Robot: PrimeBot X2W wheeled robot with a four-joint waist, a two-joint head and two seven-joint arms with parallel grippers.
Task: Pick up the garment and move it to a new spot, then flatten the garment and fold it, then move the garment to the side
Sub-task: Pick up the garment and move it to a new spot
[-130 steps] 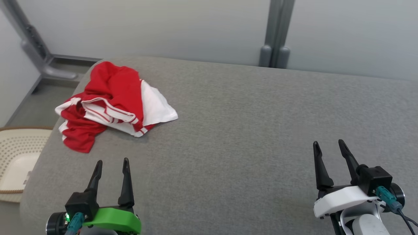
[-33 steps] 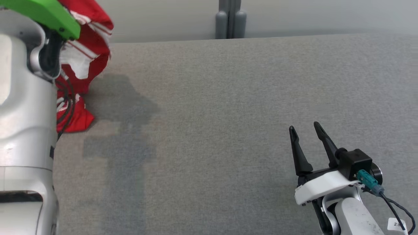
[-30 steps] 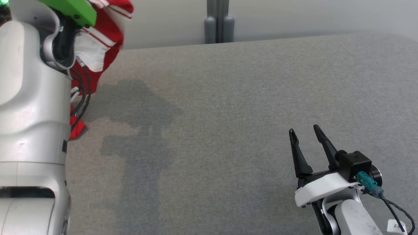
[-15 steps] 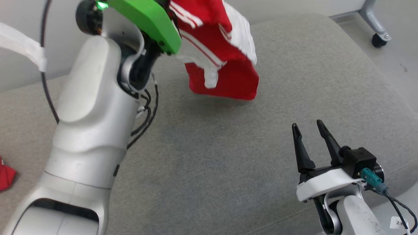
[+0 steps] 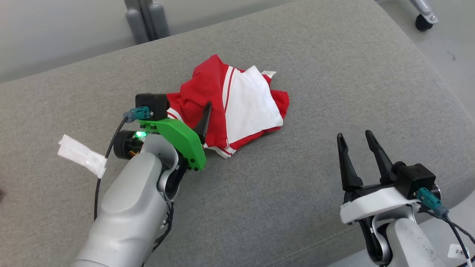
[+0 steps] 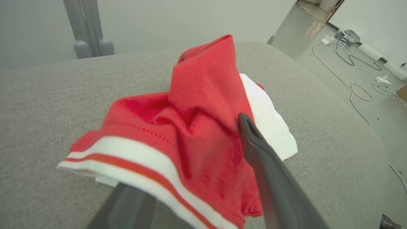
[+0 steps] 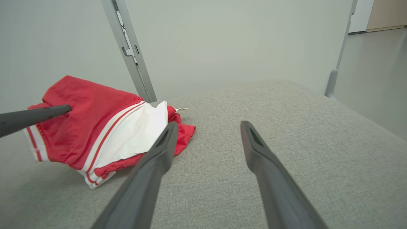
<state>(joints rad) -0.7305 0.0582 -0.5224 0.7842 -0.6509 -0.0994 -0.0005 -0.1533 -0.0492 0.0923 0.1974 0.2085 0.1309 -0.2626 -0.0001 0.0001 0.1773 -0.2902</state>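
Currently, the left gripper [image 6: 190,149] fingers [image 6: 270,178] stand spread wide and released, clamping nothing. One finger lies exposed against the garment [image 5: 241,104]; the other sits under the striped hem [image 6: 133,159], which drapes over it. The red-and-white garment rests crumpled on the grey cushion [image 5: 334,74], near its middle. The right gripper [image 5: 354,137] fingers are likewise spread and empty, hovering over bare cushion to the garment's right, well apart from it.

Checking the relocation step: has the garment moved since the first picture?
Yes. The garment lay left of the grey post then; now it lies right of that post.
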